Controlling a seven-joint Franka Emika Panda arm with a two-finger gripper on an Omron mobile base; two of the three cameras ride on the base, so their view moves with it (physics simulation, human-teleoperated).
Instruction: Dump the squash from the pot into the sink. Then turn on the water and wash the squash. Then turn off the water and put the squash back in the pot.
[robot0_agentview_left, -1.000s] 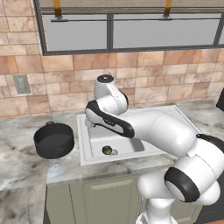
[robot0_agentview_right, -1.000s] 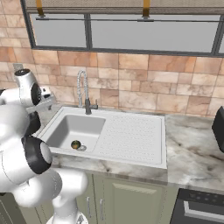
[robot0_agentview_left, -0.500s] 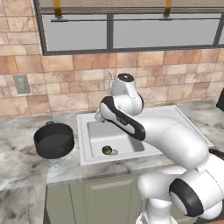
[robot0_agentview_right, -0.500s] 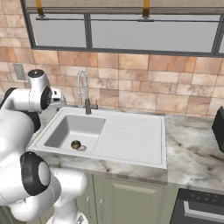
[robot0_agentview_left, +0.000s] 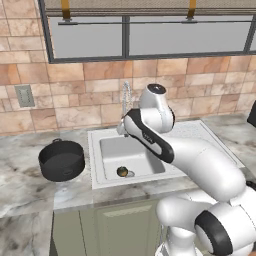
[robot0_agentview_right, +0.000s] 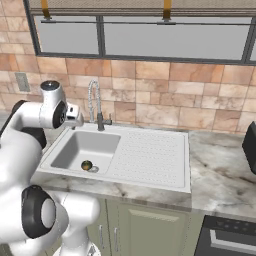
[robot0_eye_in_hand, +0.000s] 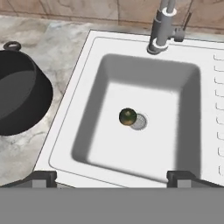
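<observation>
Squash (robot0_eye_in_hand: 127, 117) on sink (robot0_eye_in_hand: 78, 131) floor beside drain, open tool (robot0_eye_in_hand: 111, 177) high above

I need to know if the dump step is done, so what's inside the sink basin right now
Inside the sink, the squash sits on the basin floor, touching the round metal drain and covering its edge. No water stream is visible. The pot stands on the counter beside the sink; its bottom is partly hidden.

The arm swings rightward in both base views, its head now near the faucet (robot0_agentview_left: 125, 102) at frame centre.
</observation>
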